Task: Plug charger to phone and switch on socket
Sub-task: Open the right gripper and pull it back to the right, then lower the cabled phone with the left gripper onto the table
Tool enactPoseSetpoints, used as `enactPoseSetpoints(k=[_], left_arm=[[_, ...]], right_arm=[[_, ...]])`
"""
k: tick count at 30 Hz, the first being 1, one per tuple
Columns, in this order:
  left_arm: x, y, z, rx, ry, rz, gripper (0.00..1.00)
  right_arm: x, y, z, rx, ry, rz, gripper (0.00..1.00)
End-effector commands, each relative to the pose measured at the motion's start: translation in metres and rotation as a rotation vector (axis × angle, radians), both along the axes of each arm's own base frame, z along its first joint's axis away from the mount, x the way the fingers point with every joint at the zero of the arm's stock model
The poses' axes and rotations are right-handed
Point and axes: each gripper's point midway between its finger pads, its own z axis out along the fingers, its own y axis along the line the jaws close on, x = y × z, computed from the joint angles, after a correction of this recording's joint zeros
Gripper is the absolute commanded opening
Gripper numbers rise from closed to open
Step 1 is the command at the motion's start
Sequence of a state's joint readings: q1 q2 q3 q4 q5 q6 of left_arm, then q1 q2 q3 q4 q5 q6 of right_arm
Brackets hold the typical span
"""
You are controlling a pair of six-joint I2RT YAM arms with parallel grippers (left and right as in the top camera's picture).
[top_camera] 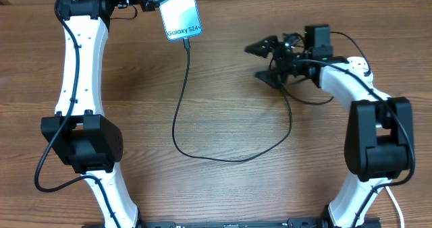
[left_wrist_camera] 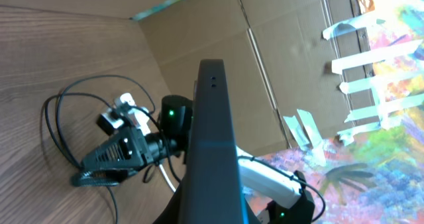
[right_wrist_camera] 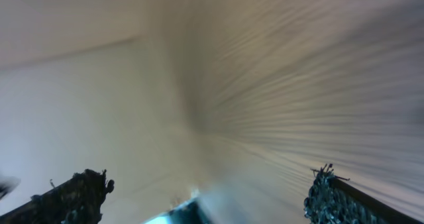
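While it grips the phone, left claw: clenched on the phone's top end, upper left of the overhead frame.
Phone: held off the desk, screen up, at the top edge of frame.
Charger: tip meets the phone's lower edge and looks seated. The cable drops down, loops across lower centre, then climbs towards the right claw.
Right claw: released, jaws wide, nothing between them, centre right, low over the desk.
Plug end: can't tell, the cable disappears behind the right claw.
Socket: white, at the right, partly behind the right arm.
Done: phone end appears plugged.
Left: reach the socket and flip the switch. Whether the plug is in it is unknown.
Room: bare desk in frame centre, between the arms.
Edges: cardboard wall behind the phone; the cable loop is a likely snag for the right claw.
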State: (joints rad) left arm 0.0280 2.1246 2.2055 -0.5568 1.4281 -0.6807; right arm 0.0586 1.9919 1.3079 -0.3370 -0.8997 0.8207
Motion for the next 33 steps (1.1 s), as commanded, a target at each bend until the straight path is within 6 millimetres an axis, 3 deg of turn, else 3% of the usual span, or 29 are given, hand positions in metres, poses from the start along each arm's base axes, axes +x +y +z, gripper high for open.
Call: enactPoseSetpoints(k=[1,6,11,20,33], left_arm=[[-0.007,-0.003,0.014,0.005,-0.028,0.002,0.04],[-0.01,-0.013,0.002,0.039,-0.021,0.005,0.04],[-0.014,-0.028,-0.031,0.157,0.03,0.045,0.04],[-0.029,-0.052,-0.097,0.429,0.131,0.079,0.04],[-0.046,-0.069,-0.175,0.572,0.276,0.065,0.04]], right_arm=[[0.009,-0.043,0.025,-0.239,-0.194,-0.044,1.0],[0.001,-0.077,0.043,-0.345,-0.203,-0.11,1.0],[-0.002,-0.092,0.065,-0.362,-0.238,-0.153,1.0],[-0.007,-0.096,0.103,-0.363,-0.326,-0.179,0.99],[-0.011,-0.095,0.104,-0.363,-0.315,-0.177,1.0]])
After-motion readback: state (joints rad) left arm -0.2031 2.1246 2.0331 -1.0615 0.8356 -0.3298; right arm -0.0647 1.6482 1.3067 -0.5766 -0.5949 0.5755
